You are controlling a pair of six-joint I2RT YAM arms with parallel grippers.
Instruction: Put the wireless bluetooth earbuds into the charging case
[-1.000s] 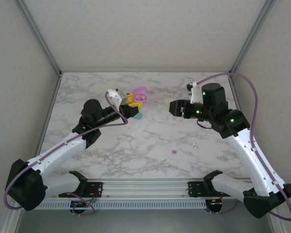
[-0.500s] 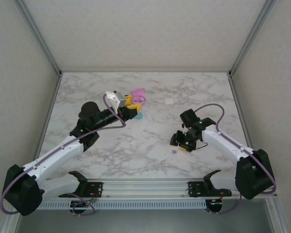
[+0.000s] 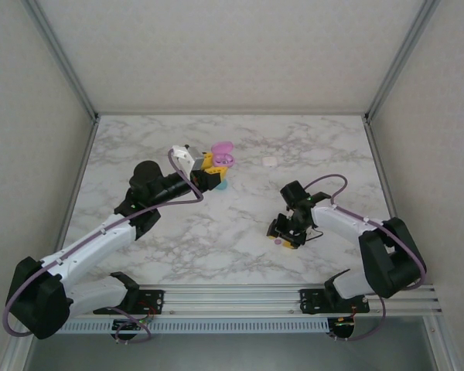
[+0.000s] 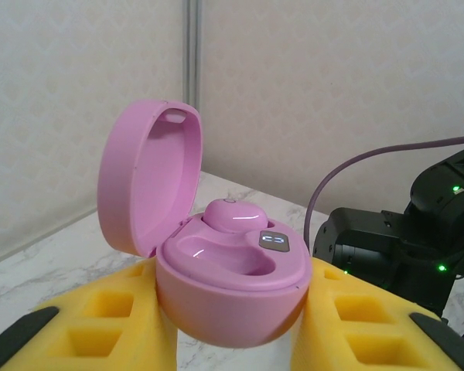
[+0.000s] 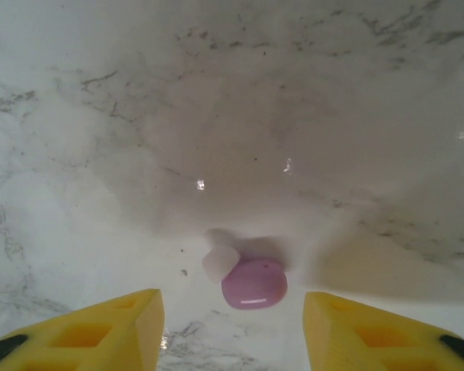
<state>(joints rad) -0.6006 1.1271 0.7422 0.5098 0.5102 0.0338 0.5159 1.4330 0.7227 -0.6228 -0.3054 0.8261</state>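
Note:
My left gripper is shut on the pink charging case, its yellow fingers pressed on both sides. The lid stands open. One pink earbud sits in the far slot and the near slot is empty. From above, the case is held over the back left of the table. A second pink earbud, with a pale tip on its left, lies on the marble. My right gripper is open low over that bud, a finger on either side and neither touching. From above the bud shows beside the right gripper.
A teal piece lies on the marble just under my left gripper. A small pale piece rests farther back near the middle. Walls close in the table on the left, back and right.
My right arm has come down from mid-air to the table over the loose pink earbud, its jaws narrowing. The left arm with the case has hardly moved.

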